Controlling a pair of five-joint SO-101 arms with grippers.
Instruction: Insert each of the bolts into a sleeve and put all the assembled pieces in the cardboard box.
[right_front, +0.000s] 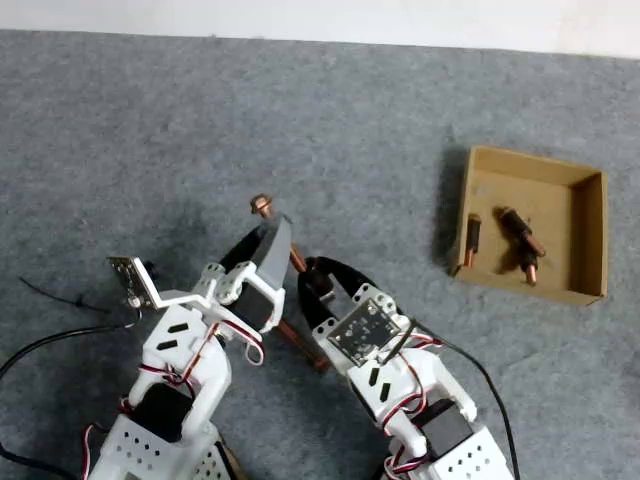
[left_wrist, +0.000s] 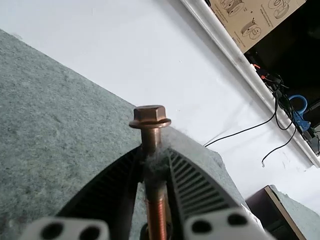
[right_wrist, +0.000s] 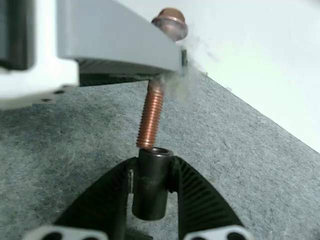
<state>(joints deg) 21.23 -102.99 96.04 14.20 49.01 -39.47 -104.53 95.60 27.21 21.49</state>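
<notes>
Where the left arm stands over the grey surface (right_front: 400, 120), the left tool (right_front: 268, 235) is clamped narrowly on a copper bolt (right_front: 261, 206), gripping it partway along the shaft. In the left wrist view the bolt (left_wrist: 150, 131) rises between the ribbed black fingers of that tool (left_wrist: 154, 161), its hexagonal flanged head clear above the fingertips. Just to the right, a copper rod (right_front: 300, 345) lies on the surface between the two arms. Next comes the right tool (right_front: 318, 268), closed around a dark sleeve (right_wrist: 151, 186). That tool (right_wrist: 152, 164) holds the sleeve upright with its open mouth facing the bolt (right_wrist: 151, 120). The threaded end of the bolt sits right at the rim of that mouth, and whether it has entered cannot be told. Well apart at the far right rests the cardboard box (right_front: 592, 235), which holds assembled pieces (right_front: 520, 232), one against its left wall and others near the middle.
</notes>
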